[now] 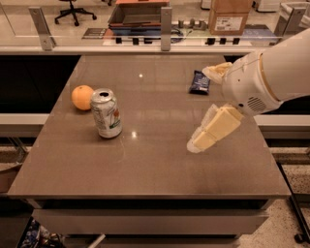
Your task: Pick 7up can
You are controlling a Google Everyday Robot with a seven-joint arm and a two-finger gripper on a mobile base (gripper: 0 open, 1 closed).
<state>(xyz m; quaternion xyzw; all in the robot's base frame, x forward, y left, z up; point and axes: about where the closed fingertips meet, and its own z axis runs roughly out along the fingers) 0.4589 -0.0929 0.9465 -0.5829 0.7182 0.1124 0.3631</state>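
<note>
So the can [106,114] is standing upright on the left half of the table [145,169], silver top facing up, whitish body w/ green and a bit of red on it. Orange [82,97] is just beside it, to the left and a bit further back, can't tell if they actually touch (looks v close tho). Gripper [199,109] is over on the right side, hanging above the tabletop, well apart from the can w/ bare table between them. Its two yellowish fingers [215,130] are spread wide, one up by the packet [199,82], the other angled down-left toward the middle of the table, and there's nothing between them, so it's empty afaict. The white arm [276,72] comes in from the right edge. Packet is dark blue, lying flat near the back right of the table. Behind the table there's a cardboard box [230,17] and an office chair [72,9] further back.
</note>
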